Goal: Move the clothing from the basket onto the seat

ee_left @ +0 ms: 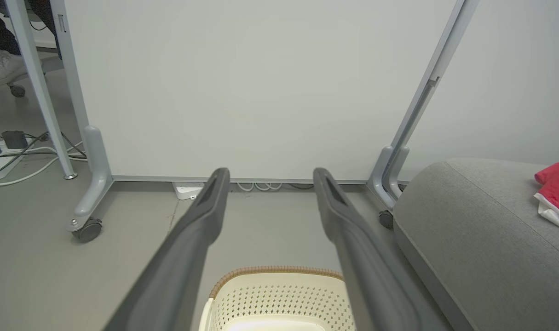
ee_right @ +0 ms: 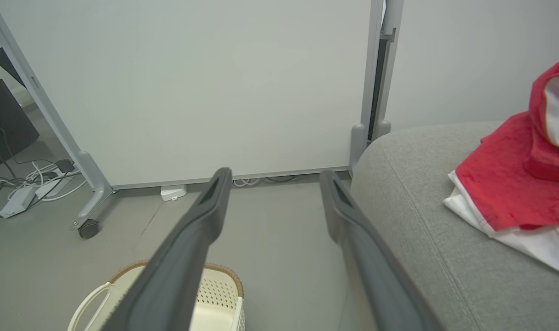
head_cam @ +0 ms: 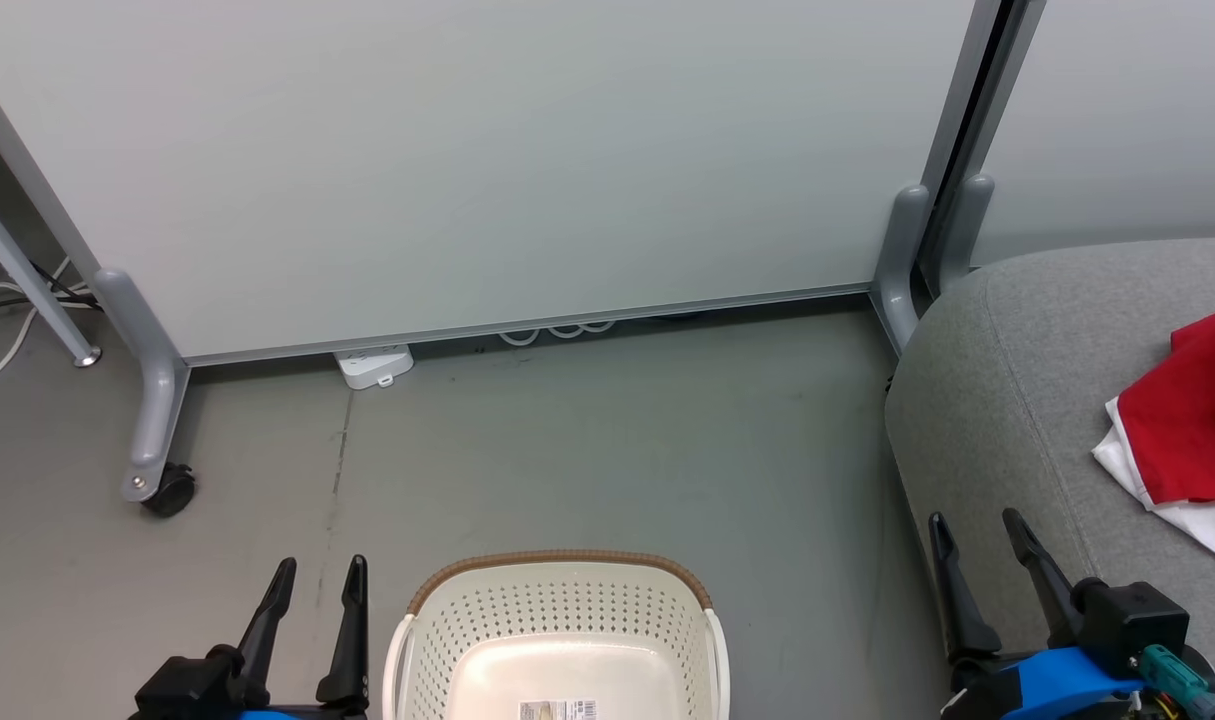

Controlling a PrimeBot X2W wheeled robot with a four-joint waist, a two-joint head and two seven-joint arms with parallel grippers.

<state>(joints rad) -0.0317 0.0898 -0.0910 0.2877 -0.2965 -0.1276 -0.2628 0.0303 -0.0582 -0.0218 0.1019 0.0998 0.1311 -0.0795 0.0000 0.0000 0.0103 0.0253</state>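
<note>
The clothing [head_cam: 1192, 420] lies on the seat [head_cam: 1007, 400], to the right of your right gripper [head_cam: 973, 520] and apart from it. That arm is nearer. The picture edge cuts the cloth, so you can't tell its long way. The basket [head_cam: 567, 605] between your grippers looks bare. The right and left gripper [head_cam: 323, 565] both have fingers spread wide, holding nothing. The basket's sticker [head_cam: 557, 710] is too small to read.

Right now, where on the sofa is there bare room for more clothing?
The sofa's left part, between its rounded edge and the clothing, is bare; its right is crowded. The floor between basket and partition is bare too.
</note>
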